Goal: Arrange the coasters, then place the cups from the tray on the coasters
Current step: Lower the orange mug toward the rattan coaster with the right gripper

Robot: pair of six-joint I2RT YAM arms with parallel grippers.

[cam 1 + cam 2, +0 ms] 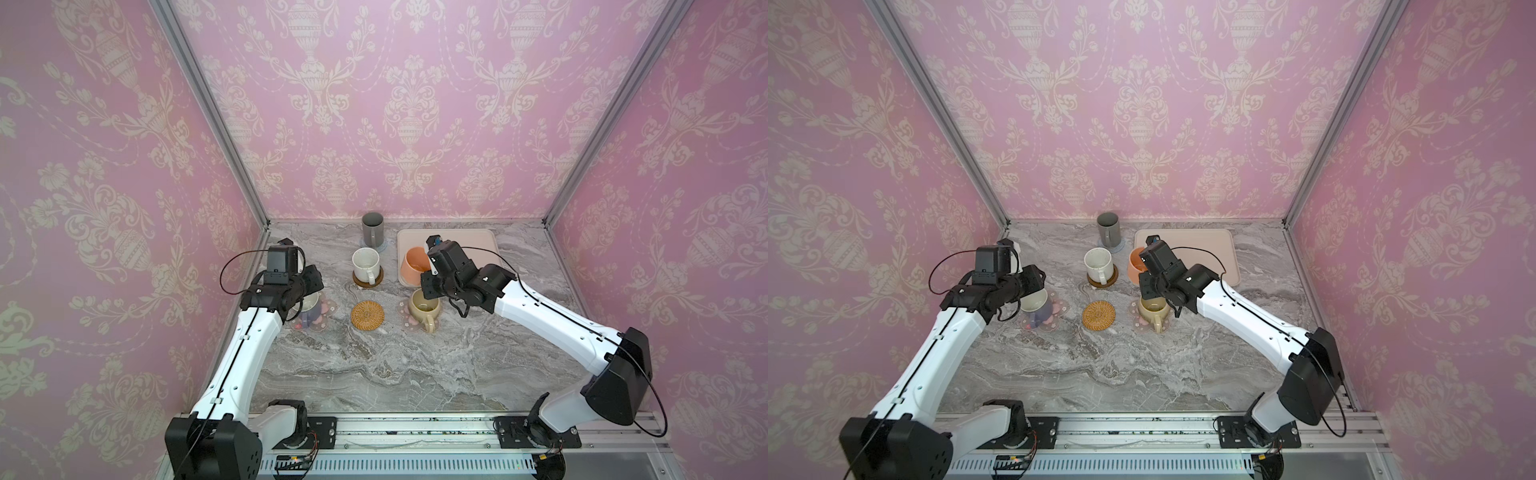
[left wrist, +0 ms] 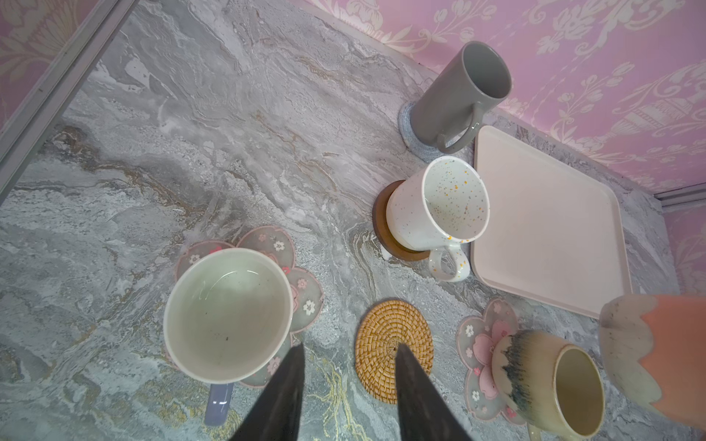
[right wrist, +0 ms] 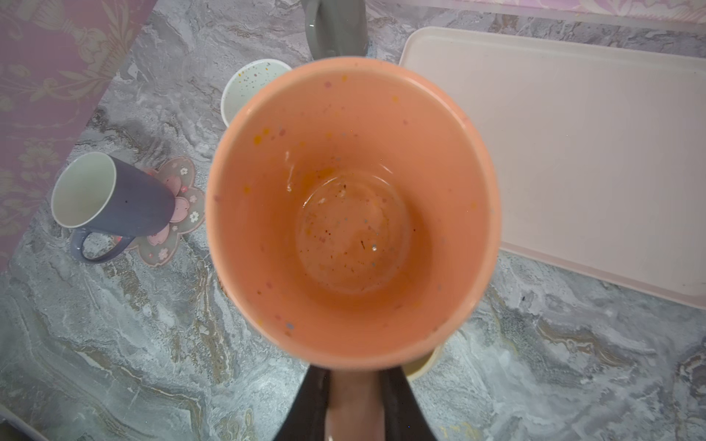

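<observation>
RIGHT: right gripper clamped on the handle of the glossy peach-orange ceramic mug, at the 7 o'clock corner of the pale pinkish-beige rectangular tray, lifted clear, I think | LEFT: left gripper parted, empty | round tan rattan coaster bare, 7 o'clock from that mug; lavender ceramic mug at its 9 o'clock

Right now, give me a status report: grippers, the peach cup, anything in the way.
Left gripper open, empty, by lavender mug. Right gripper shut on peach mug handle. Rattan coaster bare. Beige mug close under the right arm, mind it.
</observation>
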